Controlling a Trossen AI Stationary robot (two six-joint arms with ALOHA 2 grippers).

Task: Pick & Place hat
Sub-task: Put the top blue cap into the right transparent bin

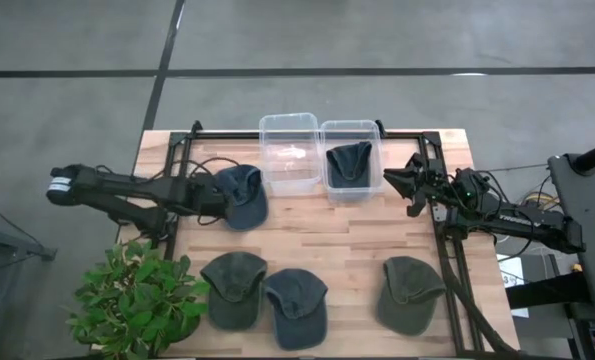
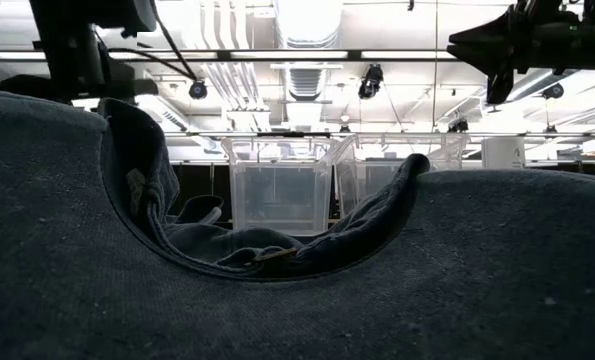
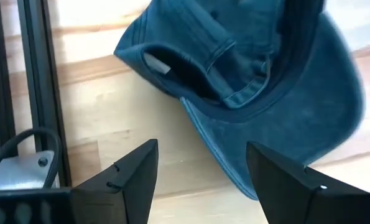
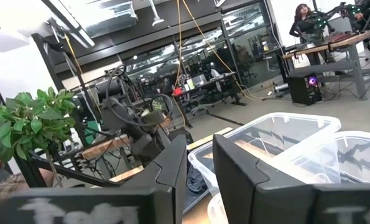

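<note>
Left end effector, spread open, is still above the blue hat; right end effector nearly closed, empty.

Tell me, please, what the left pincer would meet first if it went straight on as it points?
Most likely the blue cap: it lies right ahead of the open left pincer, on the table.

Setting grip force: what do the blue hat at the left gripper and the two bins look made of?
Blue hat: soft washed cotton or denim by the look, with visible stitching and limp folds. Bins: clear rigid plastic, glossy; the wood shows through them. Left gripper has its fingers open before the hat.
</note>
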